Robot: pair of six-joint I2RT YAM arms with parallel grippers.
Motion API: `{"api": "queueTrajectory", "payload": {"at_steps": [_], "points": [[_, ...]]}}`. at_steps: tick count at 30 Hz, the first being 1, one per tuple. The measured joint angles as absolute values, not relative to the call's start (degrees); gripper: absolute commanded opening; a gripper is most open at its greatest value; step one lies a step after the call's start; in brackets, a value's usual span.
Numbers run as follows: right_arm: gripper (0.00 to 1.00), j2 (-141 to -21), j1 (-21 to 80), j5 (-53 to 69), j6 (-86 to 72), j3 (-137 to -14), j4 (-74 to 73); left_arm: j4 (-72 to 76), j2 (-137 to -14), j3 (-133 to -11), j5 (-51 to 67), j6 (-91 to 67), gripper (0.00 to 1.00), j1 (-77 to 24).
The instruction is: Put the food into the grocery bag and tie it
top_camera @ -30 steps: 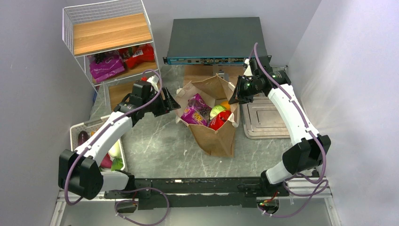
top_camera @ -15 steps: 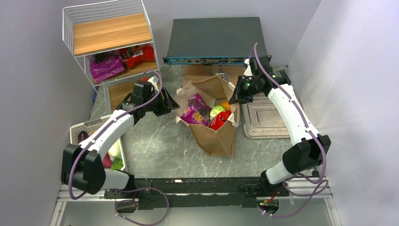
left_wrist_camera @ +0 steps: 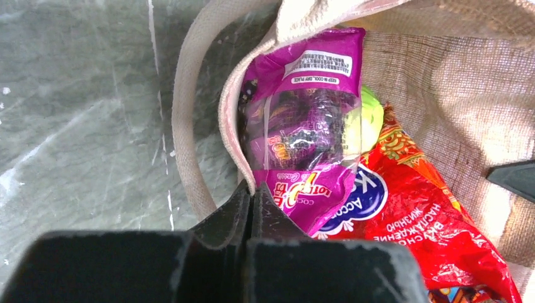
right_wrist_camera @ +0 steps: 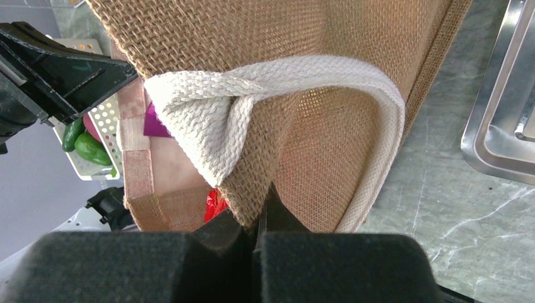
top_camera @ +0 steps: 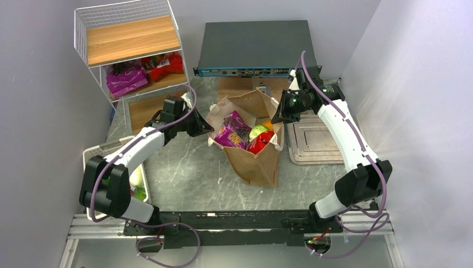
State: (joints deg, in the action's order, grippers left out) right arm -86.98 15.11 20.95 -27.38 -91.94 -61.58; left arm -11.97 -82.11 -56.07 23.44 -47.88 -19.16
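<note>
The tan grocery bag [top_camera: 255, 159] stands open at mid-table, its food showing: a purple packet [top_camera: 232, 133], a pale-green cabbage [top_camera: 257, 132], an orange piece [top_camera: 268, 124] and a red packet [top_camera: 261, 142]. My left gripper [top_camera: 207, 127] is shut on the bag's left rim. In the left wrist view the gripper [left_wrist_camera: 252, 192] pinches that rim beside the cream handle loop [left_wrist_camera: 186, 126], with the purple packet [left_wrist_camera: 303, 126] and red packet [left_wrist_camera: 410, 214] just beyond. My right gripper [top_camera: 281, 111] is shut on the right rim; the right wrist view shows this gripper [right_wrist_camera: 262, 211] clamping the woven edge under the knotted handle [right_wrist_camera: 252, 95].
A white wire rack [top_camera: 128, 50] at the back left holds more purple and red packets. A dark flat box [top_camera: 254, 42] sits behind the bag, a metal tray [top_camera: 315, 139] to its right. A white slatted basket [top_camera: 97, 153] with vegetables stands at the left.
My left gripper has moved right to the bag's left rim and shut on it. The right gripper has kept its hold on the right rim.
</note>
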Motion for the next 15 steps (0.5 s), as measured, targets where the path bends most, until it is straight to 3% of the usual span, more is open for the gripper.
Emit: {"api": "queueTrajectory", "payload": {"at_steps": [5,11,15], "points": [[0.00,-87.0,15.1,20.9,-27.4,-92.0,-61.7,-13.8,-82.3,-57.8,23.8,-47.1,0.00,-19.6],[0.00,-87.3,14.9,20.2,-27.5,-94.7,-64.0,-31.5,-82.4,-78.5,17.3,-40.9,0.00,-28.0],[0.00,-87.4,14.8,20.5,-28.7,-94.7,-63.2,-35.6,-82.4,-89.5,14.7,-39.7,0.00,-34.1]]}}
